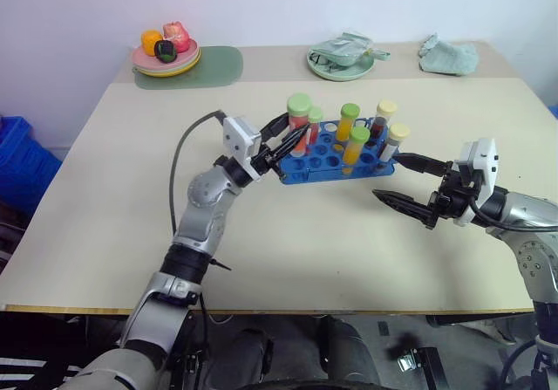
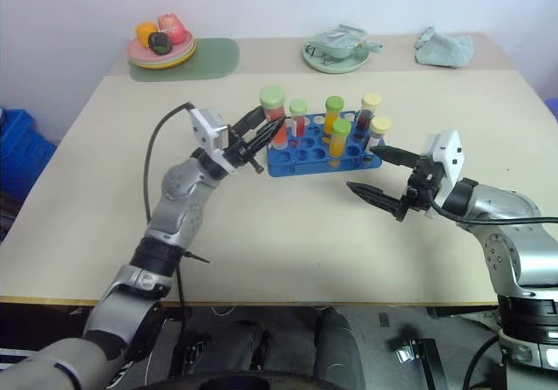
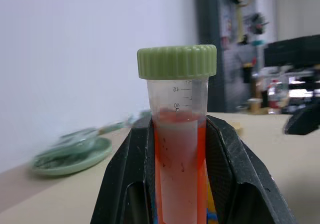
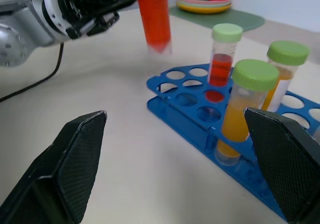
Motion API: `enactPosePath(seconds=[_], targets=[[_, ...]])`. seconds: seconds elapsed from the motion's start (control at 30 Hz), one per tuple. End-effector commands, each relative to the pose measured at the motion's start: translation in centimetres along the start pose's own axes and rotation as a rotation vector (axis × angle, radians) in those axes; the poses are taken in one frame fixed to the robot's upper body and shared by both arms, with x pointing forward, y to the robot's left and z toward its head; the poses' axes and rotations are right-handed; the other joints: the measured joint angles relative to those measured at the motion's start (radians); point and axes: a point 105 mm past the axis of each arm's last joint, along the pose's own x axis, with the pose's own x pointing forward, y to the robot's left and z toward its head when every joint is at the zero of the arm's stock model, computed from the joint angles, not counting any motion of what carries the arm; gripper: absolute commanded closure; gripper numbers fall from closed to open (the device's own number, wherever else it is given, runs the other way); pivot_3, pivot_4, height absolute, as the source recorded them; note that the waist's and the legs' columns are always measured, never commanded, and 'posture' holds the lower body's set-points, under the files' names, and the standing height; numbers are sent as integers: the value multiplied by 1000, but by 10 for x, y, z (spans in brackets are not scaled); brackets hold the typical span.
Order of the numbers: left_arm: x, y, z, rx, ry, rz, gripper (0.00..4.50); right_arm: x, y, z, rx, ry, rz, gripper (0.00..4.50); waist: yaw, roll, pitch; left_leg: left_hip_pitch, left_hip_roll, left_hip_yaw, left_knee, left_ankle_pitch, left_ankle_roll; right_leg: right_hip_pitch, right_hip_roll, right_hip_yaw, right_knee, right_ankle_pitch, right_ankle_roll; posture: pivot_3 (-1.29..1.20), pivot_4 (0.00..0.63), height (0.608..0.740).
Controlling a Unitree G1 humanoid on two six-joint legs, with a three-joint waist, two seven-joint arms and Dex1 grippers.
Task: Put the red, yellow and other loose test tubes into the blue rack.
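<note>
In the middle of the tan table point(image 1: 131, 233) sits the blue rack point(image 1: 336, 156). It is the thing to look from. Five tubes stand up in it: a red one with a green cap point(image 1: 314, 126), two orange ones with green caps point(image 1: 349, 121) point(image 1: 356, 150), and two with pale yellow caps point(image 1: 384, 115) point(image 1: 397, 137).

Just beside the rack's near left corner is the left gripper point(image 1: 279, 137). Its two black fingers are squeezed tight on a red test tube point(image 3: 177, 154) with a big green cap. The tube is held above the rack's left end, not in a hole. In the right wrist view its tip hangs over the table right by the rack's edge. Small numbers are printed on the tube under the cap. One looks like 40 and another like 45, but they are hard to read.

To the right of the rack, near its front corner, is the right gripper point(image 1: 405, 181). Its fingers are spread wide apart and hold nothing.

Far behind the rack is a plate of toy fruit point(image 1: 166, 54) on a green mat point(image 1: 218, 65), a green plate point(image 1: 340, 63), and a crumpled green cloth point(image 1: 449, 57).
</note>
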Motion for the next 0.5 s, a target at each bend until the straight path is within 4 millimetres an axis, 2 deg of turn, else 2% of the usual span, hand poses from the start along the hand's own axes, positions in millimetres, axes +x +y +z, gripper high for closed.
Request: enactPosePath(seconds=[0.03,0.17,0.37,0.5], targets=[[4,6,4,68,-55,-13,3676,-2,1,15,-46,-36,-12,0,0,0,0,0,0,0,0,0,0,0,0,0,0,0,0,0,150,740],[9,2,-7,95,-52,-18,3676,-3,1,16,-47,-38,-19,0,0,0,0,0,0,0,0,0,0,0,0,0,0,0,0,0,150,740],[14,-2,-26,1,-34,-2,3676,-4,2,18,-51,-35,-28,0,1,0,0,0,0,0,0,0,0,0,0,0,0,0,0,0,150,740],[20,-4,-29,-48,-40,-15,3676,-3,2,19,-52,-33,-30,0,0,0,0,0,0,0,0,0,0,0,0,0,0,0,1,0,150,740]])
